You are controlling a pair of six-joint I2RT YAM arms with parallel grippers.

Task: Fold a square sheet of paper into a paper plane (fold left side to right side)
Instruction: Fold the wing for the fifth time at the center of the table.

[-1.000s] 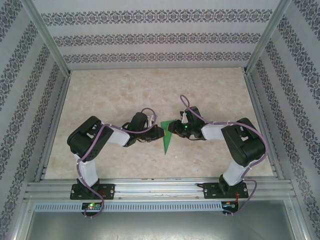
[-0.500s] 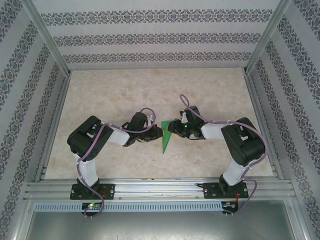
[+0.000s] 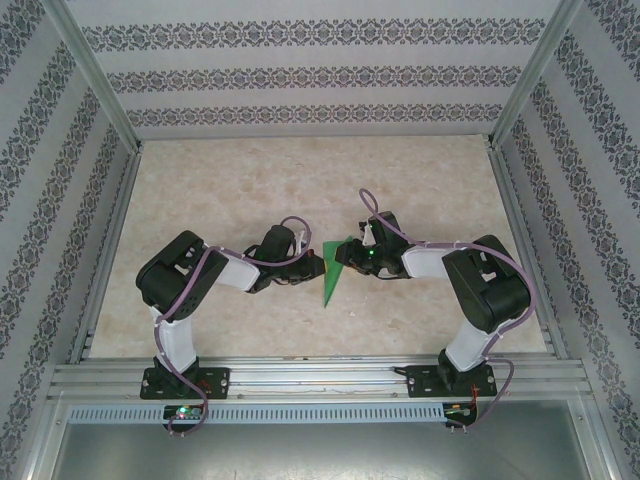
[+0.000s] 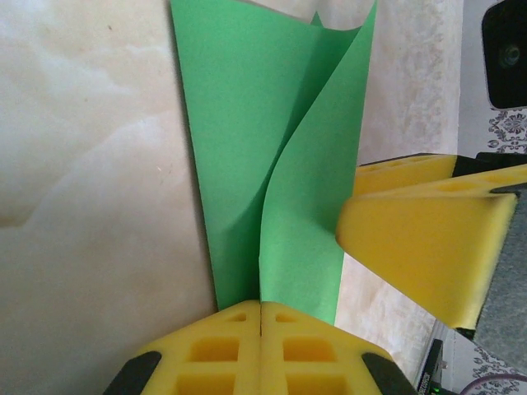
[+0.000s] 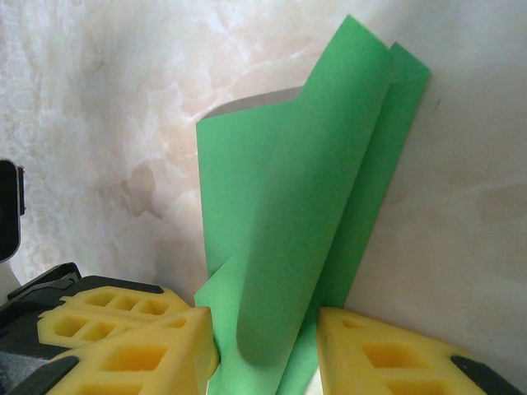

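The square sheet of paper (image 3: 333, 272) is bright green and folded into a narrow shape that points toward the near edge, at mid-table between the two arms. My left gripper (image 3: 318, 268) meets it from the left. In the left wrist view the left gripper (image 4: 261, 311) is shut on the paper (image 4: 247, 148), with one flap curling up to the right. My right gripper (image 3: 350, 258) meets it from the right. In the right wrist view the right gripper (image 5: 263, 329) stands open, its fingers (image 5: 140, 341) either side of a rounded fold of the paper (image 5: 296, 214).
The marbled beige tabletop (image 3: 300, 180) stretches behind and to both sides, ringed by patterned walls and an aluminium frame (image 3: 320, 378) at the near edge. The right gripper's yellow finger (image 4: 428, 239) sits close beside the left gripper's hold.
The left gripper's jaws have closed the last bit onto the paper. The paper's near tip has shifted slightly left. Both arms have otherwise stayed put.
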